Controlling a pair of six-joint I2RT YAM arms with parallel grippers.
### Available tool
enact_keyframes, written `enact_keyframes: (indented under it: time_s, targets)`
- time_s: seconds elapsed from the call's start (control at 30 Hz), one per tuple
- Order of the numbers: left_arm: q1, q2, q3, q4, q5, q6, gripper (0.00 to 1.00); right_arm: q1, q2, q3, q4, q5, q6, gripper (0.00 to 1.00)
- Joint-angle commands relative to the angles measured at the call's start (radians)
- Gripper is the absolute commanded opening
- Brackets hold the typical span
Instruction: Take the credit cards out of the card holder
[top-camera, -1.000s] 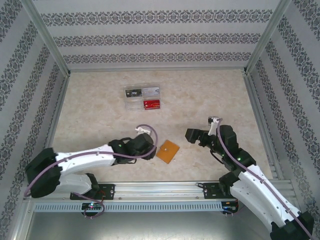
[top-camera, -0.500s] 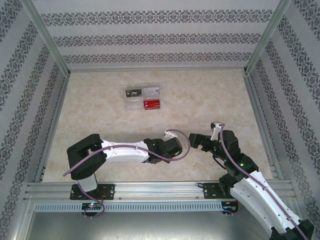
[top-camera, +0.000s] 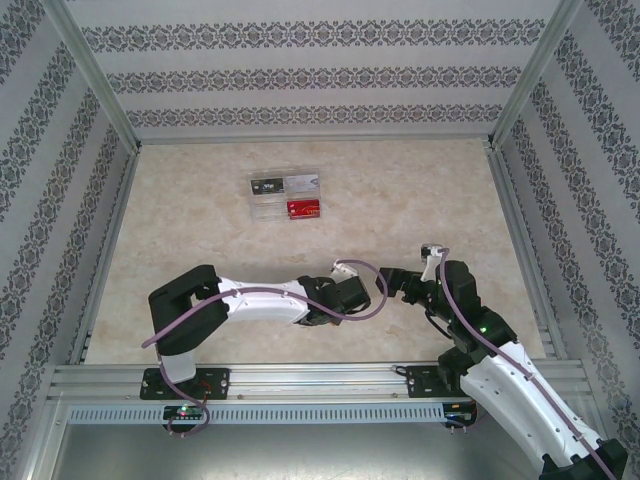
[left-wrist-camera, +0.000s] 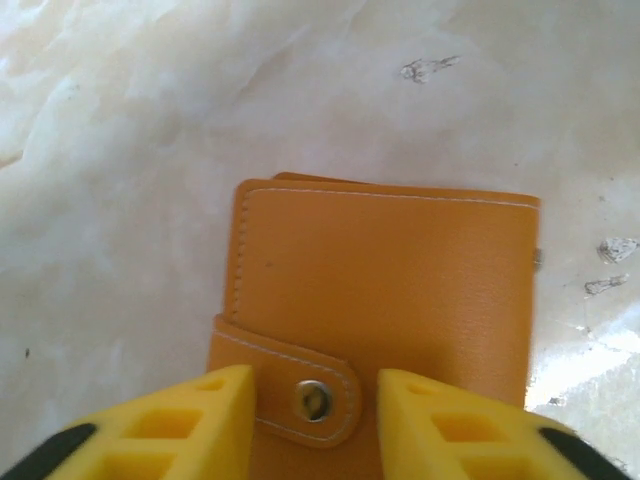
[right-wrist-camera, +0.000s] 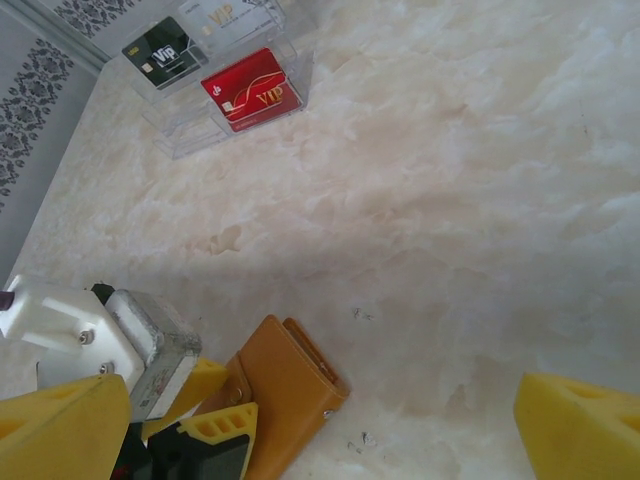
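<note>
Card holder (left-wrist-camera: 385, 290) closed, flat; left claw (left-wrist-camera: 315, 405) spread astride snap (left-wrist-camera: 312, 400).

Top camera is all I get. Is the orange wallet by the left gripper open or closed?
Observer: Closed. On the left wrist camera the card holder lies flat with its snap fastened.
Operator: Is the left gripper grabbing it?
Observer: Not yet. The left gripper is open, one yellow finger each side of the snap tab.
Operator: And the right one?
Observer: The right gripper is open wide, holding nothing.
</note>
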Motion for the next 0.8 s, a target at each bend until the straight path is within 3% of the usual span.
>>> enact_keyframes:
  time_s: [0.0,0.07,0.37,0.67,0.77]
  targets:
    - [-0.005,0.026,0.008,-0.068,-0.016,0.004,0.10,0.008,0.004,-0.015,0.015,-0.021,-0.014,0.98]
    - [-0.005,0.017,0.009,-0.067,-0.018,0.000,0.00,0.009,0.013,-0.012,0.022,-0.041,-0.010,0.98]
    - [0.033,-0.140,-0.091,0.043,0.064,-0.076,0.00,0.052,0.061,-0.033,0.083,-0.106,0.049,0.98]
    - [0.064,-0.284,-0.182,0.136,0.101,-0.157,0.00,0.232,0.252,-0.074,0.292,-0.107,0.150,0.98]
    - [0.067,-0.301,-0.197,0.154,0.104,-0.170,0.00,0.281,0.351,-0.074,0.390,-0.105,0.190,0.77]
